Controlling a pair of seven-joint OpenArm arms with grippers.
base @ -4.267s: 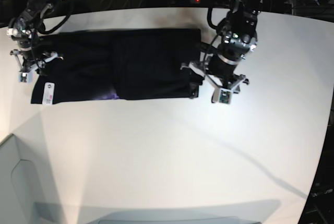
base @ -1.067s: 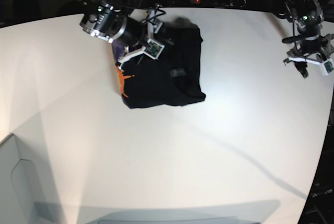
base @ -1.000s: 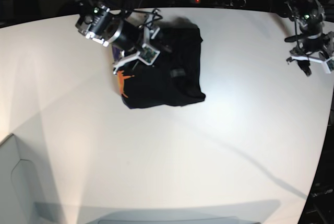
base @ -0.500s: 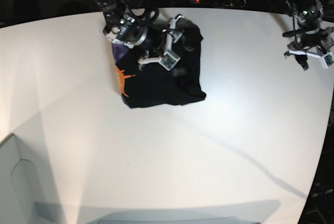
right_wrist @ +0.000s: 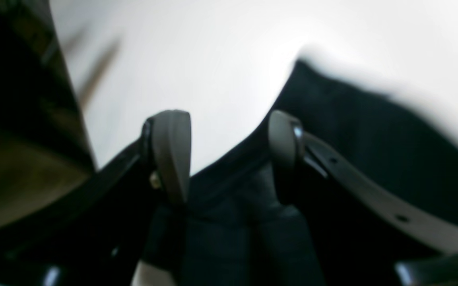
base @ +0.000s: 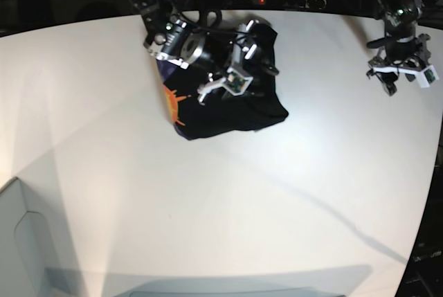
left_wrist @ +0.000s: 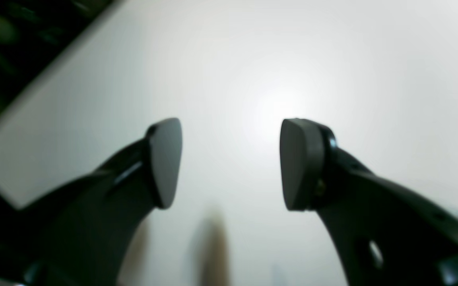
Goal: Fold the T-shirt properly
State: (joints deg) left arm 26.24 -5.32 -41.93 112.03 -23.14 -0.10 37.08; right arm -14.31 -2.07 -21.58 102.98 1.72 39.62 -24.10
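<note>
Black T-shirt (base: 228, 114) looks partly folded, flattening and squaring probably left. Right gripper (right_wrist: 229, 159) is spread over it; left gripper (left_wrist: 231, 163) is spread toward 2 o'clock.

Black T-shirt (right_wrist: 229, 246) spread in creased folds across the lower middle and right, running under and between the parted fingers (right_wrist: 169, 155). White table (right_wrist: 213, 59) beyond, marked by a blurred dark streak at upper left. Dark, blurry clutter (right_wrist: 26, 159) past the table's left edge.
</note>
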